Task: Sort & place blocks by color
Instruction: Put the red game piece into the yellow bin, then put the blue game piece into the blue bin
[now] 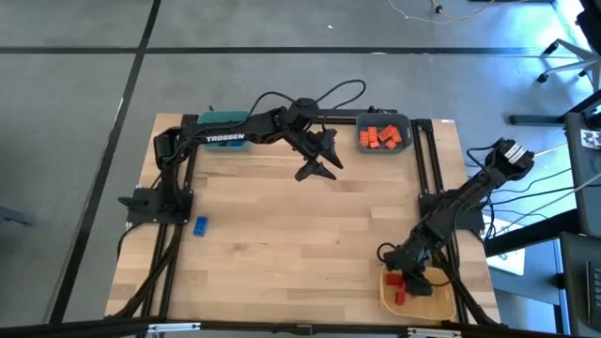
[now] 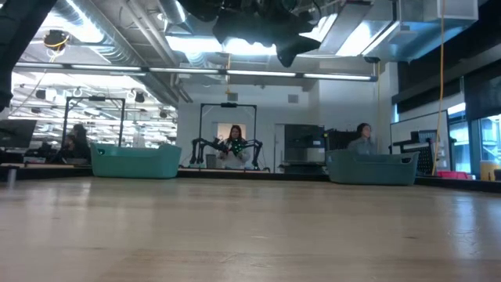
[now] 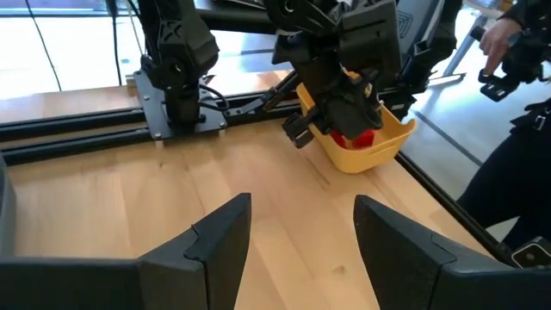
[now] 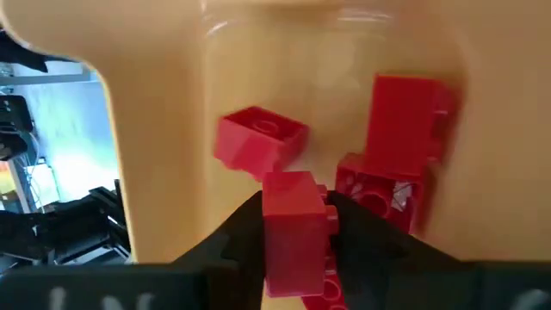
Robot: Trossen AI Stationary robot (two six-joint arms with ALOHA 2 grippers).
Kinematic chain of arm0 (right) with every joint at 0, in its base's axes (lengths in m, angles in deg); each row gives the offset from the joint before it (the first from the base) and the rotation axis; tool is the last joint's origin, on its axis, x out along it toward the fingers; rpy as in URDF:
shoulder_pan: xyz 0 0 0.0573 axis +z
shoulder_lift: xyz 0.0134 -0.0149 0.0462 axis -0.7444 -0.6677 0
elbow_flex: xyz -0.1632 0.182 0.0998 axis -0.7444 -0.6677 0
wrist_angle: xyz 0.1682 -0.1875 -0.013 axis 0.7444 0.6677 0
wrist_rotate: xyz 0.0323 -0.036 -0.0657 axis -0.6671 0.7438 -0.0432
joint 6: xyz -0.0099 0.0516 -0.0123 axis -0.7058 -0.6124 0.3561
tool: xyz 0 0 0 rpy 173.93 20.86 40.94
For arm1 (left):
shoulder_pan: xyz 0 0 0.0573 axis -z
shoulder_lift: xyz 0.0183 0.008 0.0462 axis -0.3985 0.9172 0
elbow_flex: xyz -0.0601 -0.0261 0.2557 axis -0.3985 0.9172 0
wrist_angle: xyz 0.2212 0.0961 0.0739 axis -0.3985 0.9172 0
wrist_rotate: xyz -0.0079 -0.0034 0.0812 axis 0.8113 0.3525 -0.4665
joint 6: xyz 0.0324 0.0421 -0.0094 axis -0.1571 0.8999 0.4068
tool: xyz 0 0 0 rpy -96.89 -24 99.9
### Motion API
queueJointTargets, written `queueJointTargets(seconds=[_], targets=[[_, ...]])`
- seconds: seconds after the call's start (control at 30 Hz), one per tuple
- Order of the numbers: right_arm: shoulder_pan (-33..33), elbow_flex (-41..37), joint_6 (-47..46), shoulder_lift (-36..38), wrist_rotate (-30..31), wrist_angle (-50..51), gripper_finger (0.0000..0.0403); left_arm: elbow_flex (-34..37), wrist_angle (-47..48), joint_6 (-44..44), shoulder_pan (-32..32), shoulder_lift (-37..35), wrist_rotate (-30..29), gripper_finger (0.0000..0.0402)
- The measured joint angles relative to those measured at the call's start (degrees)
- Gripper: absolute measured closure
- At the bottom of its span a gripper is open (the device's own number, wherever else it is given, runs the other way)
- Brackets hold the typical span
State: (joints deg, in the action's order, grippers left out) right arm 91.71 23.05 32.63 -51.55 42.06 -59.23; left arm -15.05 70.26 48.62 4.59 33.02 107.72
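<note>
- Worktop [image 1: 310, 244]: pale blond wood, fine plank lines running through it.
- Yellow bin [image 1: 420, 299], and inside it red blocks [image 4: 258, 140], glossy, all the same bright red.
- Another red block [image 4: 297, 228] sits between the black fingers [image 4: 228, 245] of the right hand [image 4: 293, 250].
- Grey-blue bin [image 1: 383, 134] is loaded with orange blocks [image 1: 380, 137].
- Teal bin [image 1: 222, 118] peeks out behind the left arm [image 1: 225, 137], which is black with white lettering.
- One blue block [image 1: 200, 225] alone on the blond wood.
- Left hand [image 3: 301, 237]: matte black fingers.
- Floor [image 1: 75, 113]: grey, crossed by dark lines.
</note>
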Motion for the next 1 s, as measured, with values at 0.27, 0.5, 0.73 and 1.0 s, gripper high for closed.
queueJointTargets(seconds=[0.27,0.5,0.73,1.0], targets=[[-0.02,1.03,-4.22,0.28,-1.04,-1.01,0.0217,0.00,-0.31,-0.42,0.00,0.00,-0.06,0.0203],[-0.02,6.68,-3.92,0.57,-1.20,-1.00,0.0220,0.00,-0.27,-0.46,0.02,0.00,-0.06,0.0203],[-0.02,13.41,-3.86,2.38,-1.89,9.08,0.0222,0.00,0.37,-1.75,0.09,0.00,-1.81,0.0203],[-0.07,23.49,-0.90,7.41,15.36,28.53,0.0221,0.00,17.44,-2.99,0.46,0.00,-11.61,0.0203]])
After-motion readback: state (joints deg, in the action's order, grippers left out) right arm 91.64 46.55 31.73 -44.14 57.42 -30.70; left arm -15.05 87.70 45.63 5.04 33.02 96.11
